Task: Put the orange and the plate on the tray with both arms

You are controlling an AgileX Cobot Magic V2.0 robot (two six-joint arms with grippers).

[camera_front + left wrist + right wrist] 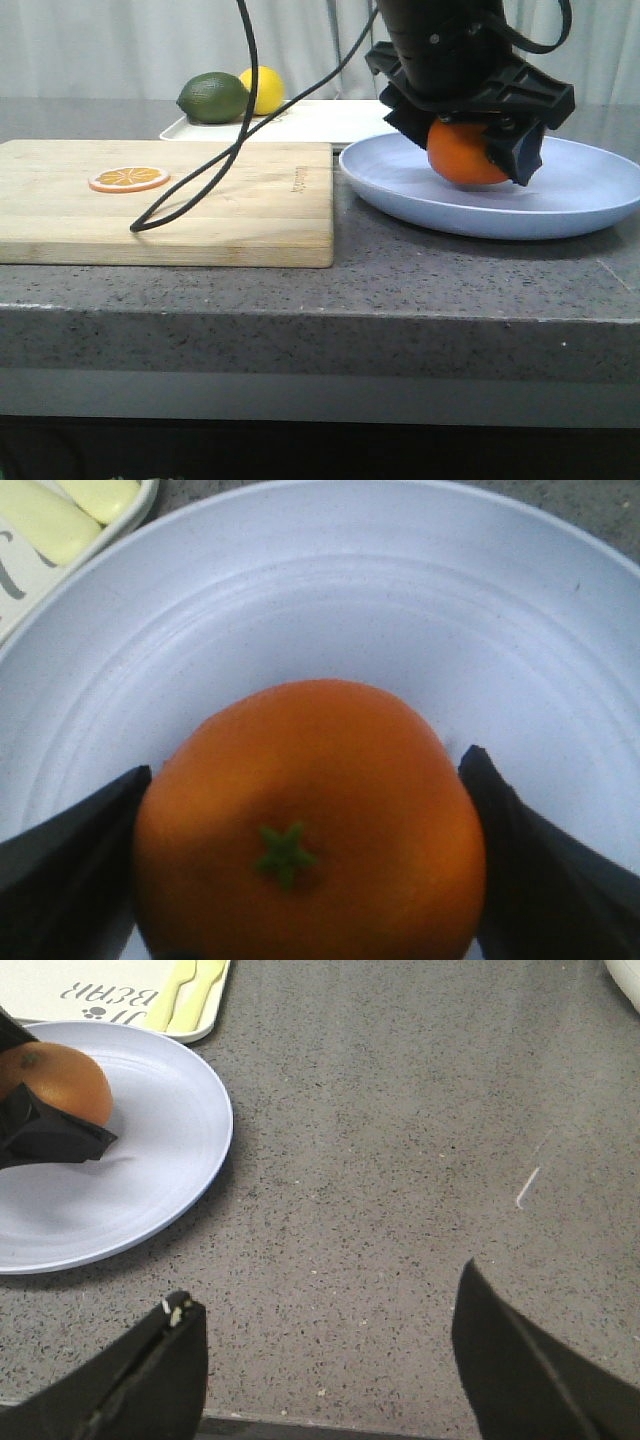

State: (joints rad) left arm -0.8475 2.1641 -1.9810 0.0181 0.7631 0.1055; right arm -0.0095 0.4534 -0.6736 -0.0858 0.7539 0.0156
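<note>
The orange (462, 157) sits in the pale lavender-blue plate (570, 205) at the right of the counter, low over or on its floor; I cannot tell which. My left gripper (468, 140) is shut on the orange, one black finger on each side, as the left wrist view shows (305, 770). The orange (310, 825) shows its green stem there. The cream-white tray (330, 120) lies behind the plate. My right gripper (325, 1305) is open and empty over bare grey counter, apart from the plate (150, 1190). It is out of the front view.
A wooden cutting board (200, 200) with a flat orange slice (129, 179) lies at the left. A green lime (212, 97) and a yellow lemon (264, 88) rest at the tray's left end. A black cable (200, 185) hangs over the board. The counter's front edge is close.
</note>
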